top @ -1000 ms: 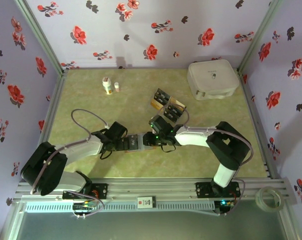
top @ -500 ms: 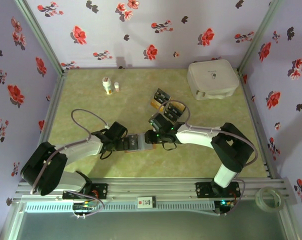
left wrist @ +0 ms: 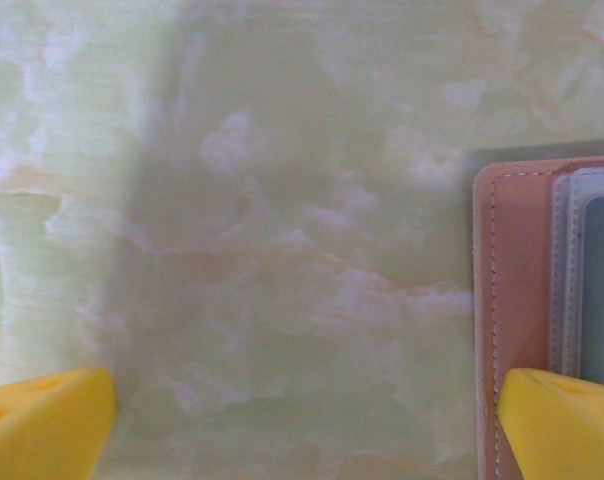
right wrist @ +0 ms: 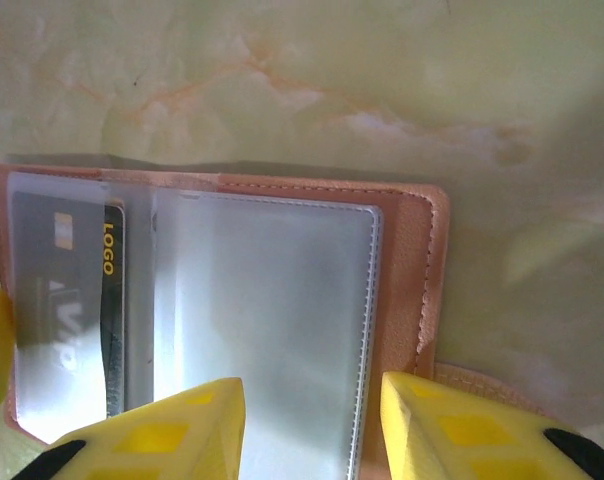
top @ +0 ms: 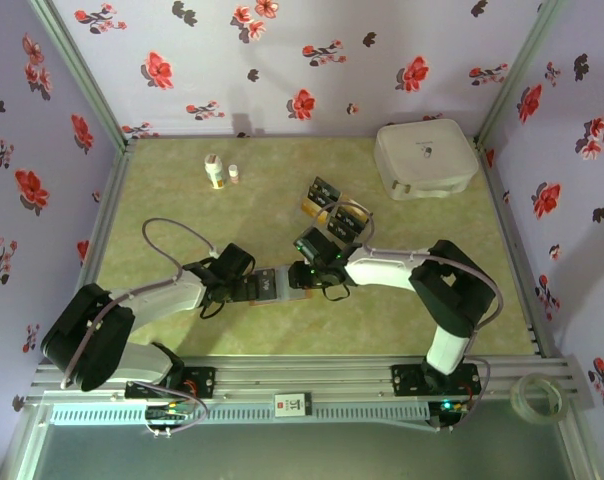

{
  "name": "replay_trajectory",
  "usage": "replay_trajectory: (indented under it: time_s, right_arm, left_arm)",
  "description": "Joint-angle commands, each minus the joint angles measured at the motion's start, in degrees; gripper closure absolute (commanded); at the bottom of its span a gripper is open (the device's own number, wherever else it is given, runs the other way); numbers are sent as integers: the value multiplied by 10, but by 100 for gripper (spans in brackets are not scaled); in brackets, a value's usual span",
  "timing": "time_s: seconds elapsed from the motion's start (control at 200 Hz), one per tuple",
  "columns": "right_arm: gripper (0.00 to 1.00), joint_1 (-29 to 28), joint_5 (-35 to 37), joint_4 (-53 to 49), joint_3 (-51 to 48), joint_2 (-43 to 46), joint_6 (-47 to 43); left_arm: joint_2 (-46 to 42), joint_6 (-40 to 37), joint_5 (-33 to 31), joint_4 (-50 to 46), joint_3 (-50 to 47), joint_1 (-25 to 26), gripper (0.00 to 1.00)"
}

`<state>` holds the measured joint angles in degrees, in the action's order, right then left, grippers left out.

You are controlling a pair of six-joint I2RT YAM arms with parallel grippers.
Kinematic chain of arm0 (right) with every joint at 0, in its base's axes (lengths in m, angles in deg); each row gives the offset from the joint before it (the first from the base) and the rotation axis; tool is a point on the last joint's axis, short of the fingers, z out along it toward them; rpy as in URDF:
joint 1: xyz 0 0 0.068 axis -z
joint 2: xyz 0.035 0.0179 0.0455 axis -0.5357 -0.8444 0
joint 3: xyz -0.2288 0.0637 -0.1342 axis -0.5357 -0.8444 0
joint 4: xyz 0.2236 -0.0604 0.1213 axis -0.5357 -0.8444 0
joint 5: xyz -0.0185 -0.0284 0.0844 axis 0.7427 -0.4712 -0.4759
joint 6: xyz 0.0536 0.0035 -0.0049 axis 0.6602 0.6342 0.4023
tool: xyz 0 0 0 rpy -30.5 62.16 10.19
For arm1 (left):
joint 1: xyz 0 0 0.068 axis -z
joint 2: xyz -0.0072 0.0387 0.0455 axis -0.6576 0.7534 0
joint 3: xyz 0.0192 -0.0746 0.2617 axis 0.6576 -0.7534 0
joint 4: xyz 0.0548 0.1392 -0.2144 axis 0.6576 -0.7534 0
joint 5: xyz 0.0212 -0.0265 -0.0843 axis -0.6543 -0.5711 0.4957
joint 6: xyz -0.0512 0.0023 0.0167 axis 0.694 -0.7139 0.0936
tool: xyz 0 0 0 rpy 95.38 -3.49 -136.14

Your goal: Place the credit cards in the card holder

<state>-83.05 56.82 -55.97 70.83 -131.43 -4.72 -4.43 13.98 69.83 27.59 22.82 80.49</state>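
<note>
We find the card holder [top: 279, 284] open on the surface [top: 182, 190], its long axis running tool to tool: left tool [left wrist: 302, 425] spread wide at its left edge, right tool [right wrist: 312, 425] half-apart and empty over its clear sleeve [right wrist: 262, 290], loose credit cards [top: 334, 210] beyond it, on the right tool's side.

text: "LOGO", gold | on: black card [right wrist: 72, 300] | in: card holder [right wrist: 407, 270]

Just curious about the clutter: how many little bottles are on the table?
2. The taller bottle stands back left on the table; the shorter bottle is just right of it. None looks hidden.
</note>
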Motion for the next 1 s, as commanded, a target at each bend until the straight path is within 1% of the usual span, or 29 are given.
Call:
replay_trajectory:
  time_s: [0.0, 0.43, 0.76, 0.89, 0.995]
  right_arm:
    - [60, -9, -10, -3, 17, -23, -6]
    - [62, -30, -32, -7, 44, -22, 0]
    - [62, -31, -69, 44, 36, -1, 38]
    - [62, -32, -79, 64, 38, 4, 55]
    - [62, -36, -81, 69, 46, 3, 60]
  left_arm:
    - [17, 5, 15, 20, -23, 3, 0]
    - [16, 9, 15, 23, -27, 3, 0]
    - [6, 8, 15, 20, -29, 3, 0]
    - [-18, 9, 5, 4, -25, 2, 0]
    - [-53, 12, -15, -22, -21, -2, 0]
